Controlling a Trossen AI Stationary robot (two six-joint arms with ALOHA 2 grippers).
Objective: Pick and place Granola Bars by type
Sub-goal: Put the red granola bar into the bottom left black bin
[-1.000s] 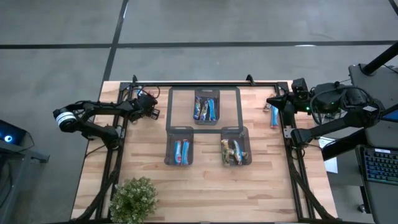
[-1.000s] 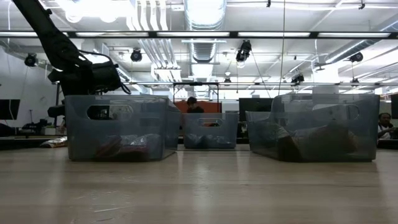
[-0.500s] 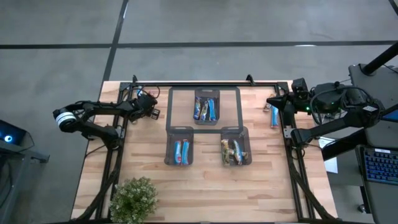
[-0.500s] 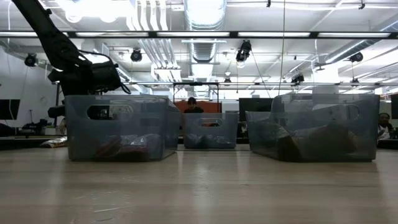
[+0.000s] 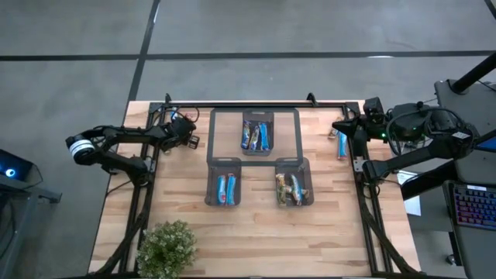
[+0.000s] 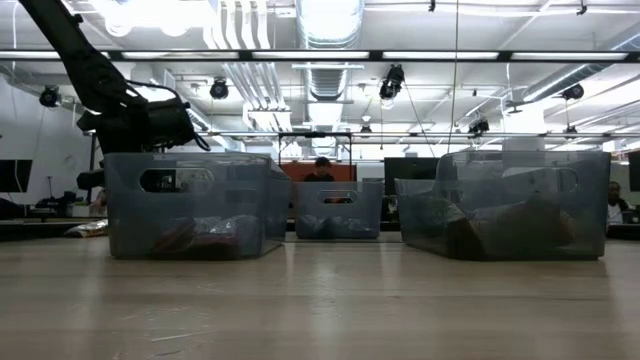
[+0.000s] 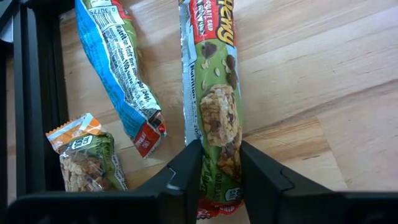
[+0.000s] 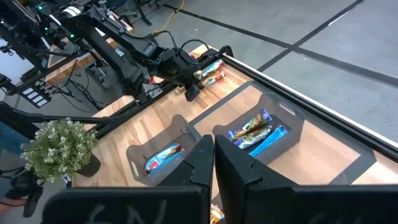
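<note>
Left gripper (image 7: 216, 171) is down at the far left corner of the surface (image 5: 256, 232), beside the frame rail. Its fingers (image 7: 186, 168) sit narrow, one against each side of a green-and-red granola bar (image 7: 214, 93) lying flat on the wood; they look closed onto the wrapper at its near end, across the narrow width, which is the sensible axis for a slim bar. The bar is not lifted yet.

Just beside it lies a blue-wrapped bar (image 7: 118, 68), apart from the held one, and a small orange-and-green packet (image 7: 84, 158) near the rail. These appear to be the unsorted stock for this arm.

Three bins stand mid-surface: far bin (image 5: 257, 133) with blue bars and one mixed wrapper, near-left bin (image 5: 225, 184) with red-and-blue bars, near-right bin (image 5: 294, 186) with brownish-gold and green ones. Judgement: the green-and-red bar probably belongs in the near-right bin, though I cannot match wrappers for certain from above.

Right gripper (image 8: 213, 155) waits raised at the far right edge, fingers pressed together, holding nothing. A blue bar (image 5: 342, 145) and a brownish-gold one lie on the surface just below it.

A potted plant (image 5: 166, 248) stands at the near left corner, clear of the work.
</note>
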